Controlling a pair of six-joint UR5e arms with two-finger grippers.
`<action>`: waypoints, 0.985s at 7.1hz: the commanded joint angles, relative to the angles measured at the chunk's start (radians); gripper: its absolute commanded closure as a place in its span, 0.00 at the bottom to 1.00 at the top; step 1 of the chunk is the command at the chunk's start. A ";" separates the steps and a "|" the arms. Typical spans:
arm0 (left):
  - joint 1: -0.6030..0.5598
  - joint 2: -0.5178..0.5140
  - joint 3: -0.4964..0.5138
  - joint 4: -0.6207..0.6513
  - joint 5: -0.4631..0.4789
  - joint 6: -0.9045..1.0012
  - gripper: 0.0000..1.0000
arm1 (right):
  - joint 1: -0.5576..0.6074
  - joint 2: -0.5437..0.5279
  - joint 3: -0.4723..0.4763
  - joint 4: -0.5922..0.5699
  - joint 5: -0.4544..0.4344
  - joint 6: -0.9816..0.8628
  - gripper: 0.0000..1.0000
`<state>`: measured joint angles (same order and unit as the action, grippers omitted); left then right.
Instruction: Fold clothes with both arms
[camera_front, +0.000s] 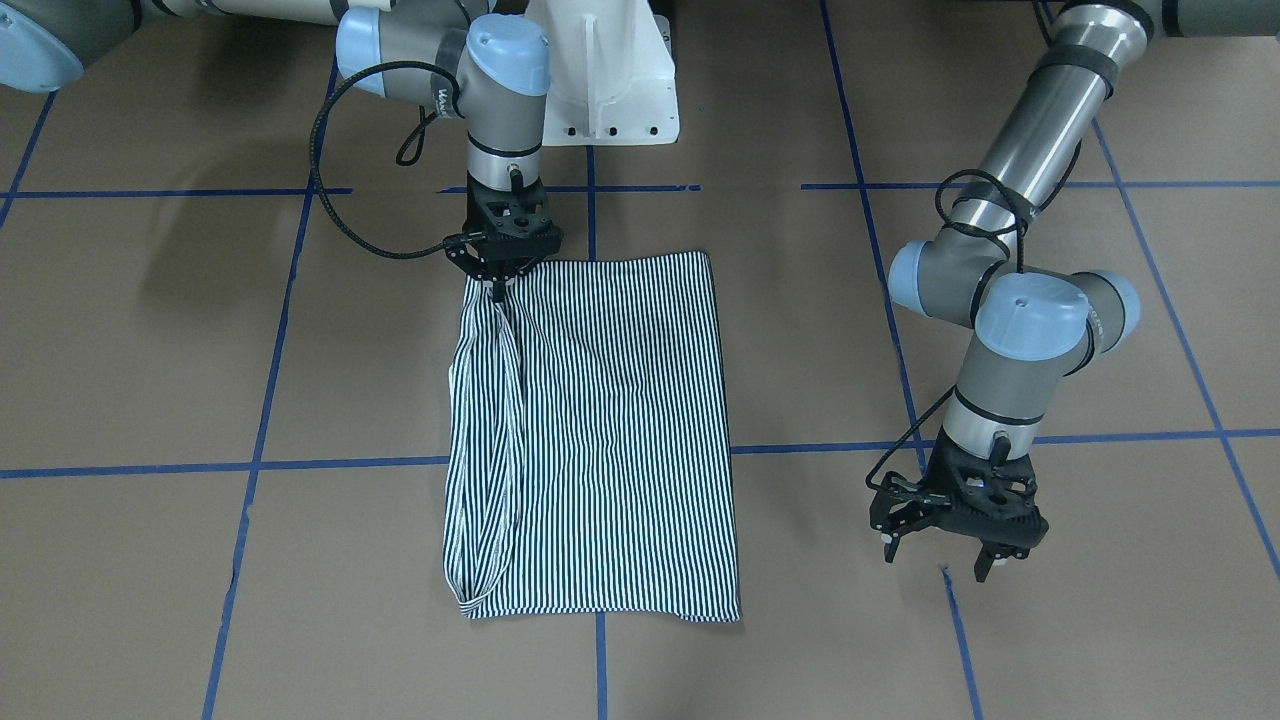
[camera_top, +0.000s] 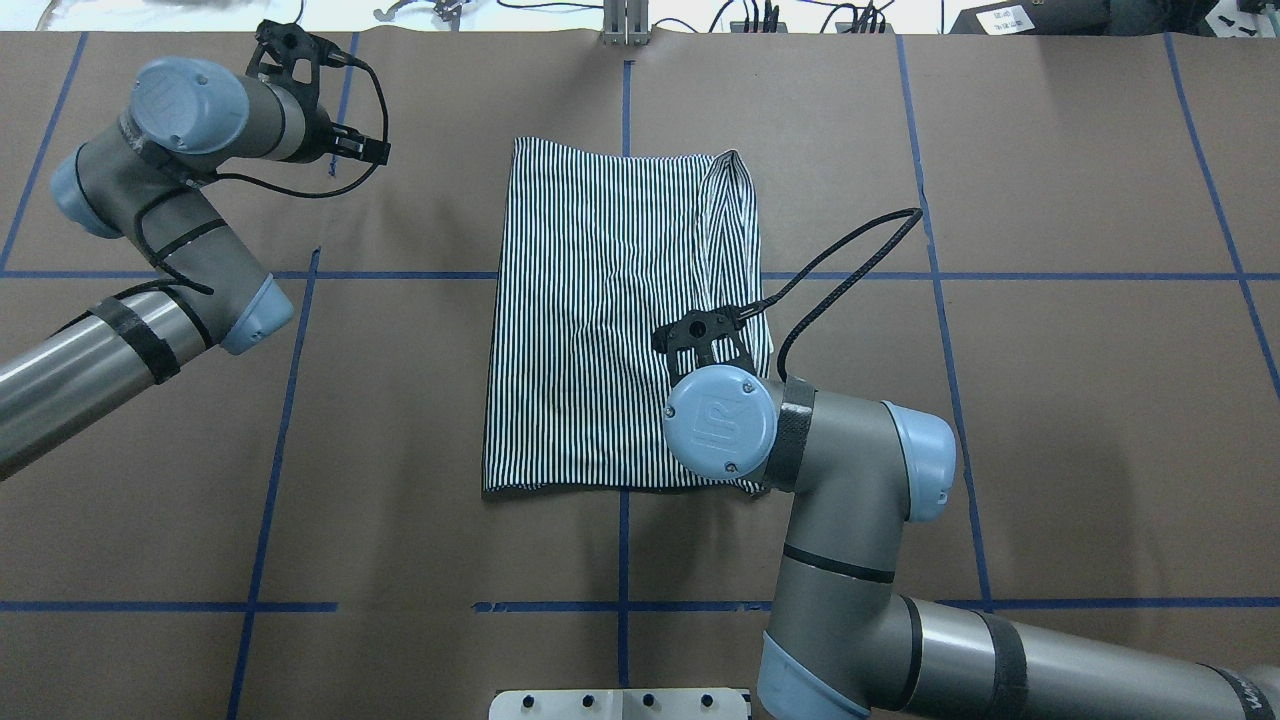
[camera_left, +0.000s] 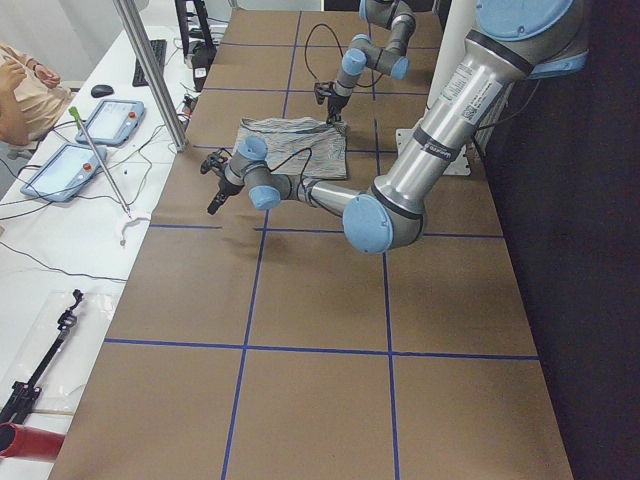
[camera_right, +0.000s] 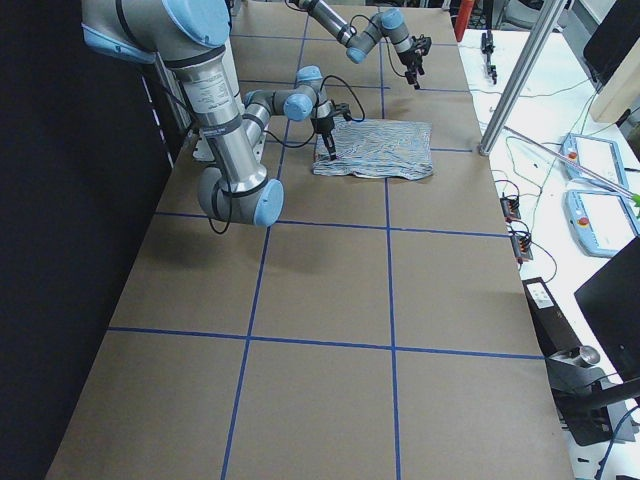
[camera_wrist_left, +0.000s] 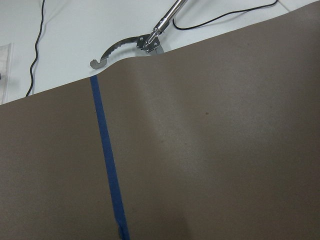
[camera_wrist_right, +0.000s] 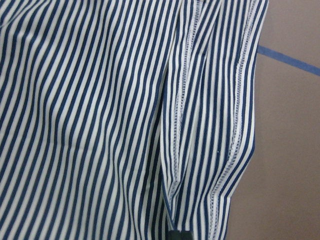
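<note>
Right claw (camera_front: 497, 287) first. In the front-facing view it sits upper left of centre, and my two fingers meet in a point on the top corner of the polo shirt (camera_front: 620, 430). They are nipping the cloth just where a narrow folded strip (camera_front: 487, 450) runs down the shirt's left edge.

The shirt itself lies flat as a tidy striped rectangle in the middle of the brown table (camera_front: 150, 350).

Over to the overhead view, where that pinch is hidden: my own blue wrist cap (camera_top: 720, 425) sits right over the fingertips, and the strip shows along the shirt's right edge instead. My right wrist camera gives what neither of those does, the stitched hems of that strip close up, with stripes filling the frame.

Now the left claw (camera_front: 937, 558), lower right in the front-facing view. Its fingers are spread wide and point down over the table, well apart from the shirt. In the overhead view it is tucked in the upper left corner, and the spread is hard to read there. The left wrist camera sees only table, a blue tape line (camera_wrist_left: 107, 165) and a metal tool (camera_wrist_left: 145, 42) lying past the table's edge at the top.
</note>
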<state>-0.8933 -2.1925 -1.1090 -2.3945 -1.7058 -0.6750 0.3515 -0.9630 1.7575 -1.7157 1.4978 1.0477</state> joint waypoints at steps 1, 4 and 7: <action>0.002 0.000 -0.002 0.000 0.000 0.000 0.00 | 0.007 -0.029 0.029 -0.001 0.012 0.001 1.00; 0.007 0.000 -0.002 0.000 0.000 -0.002 0.00 | -0.011 -0.114 0.079 0.002 0.004 0.012 1.00; 0.010 -0.001 -0.012 0.000 0.000 -0.014 0.00 | -0.002 -0.109 0.079 0.010 0.001 0.020 0.00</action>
<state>-0.8852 -2.1923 -1.1136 -2.3945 -1.7058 -0.6792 0.3434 -1.0738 1.8318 -1.7079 1.4994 1.0655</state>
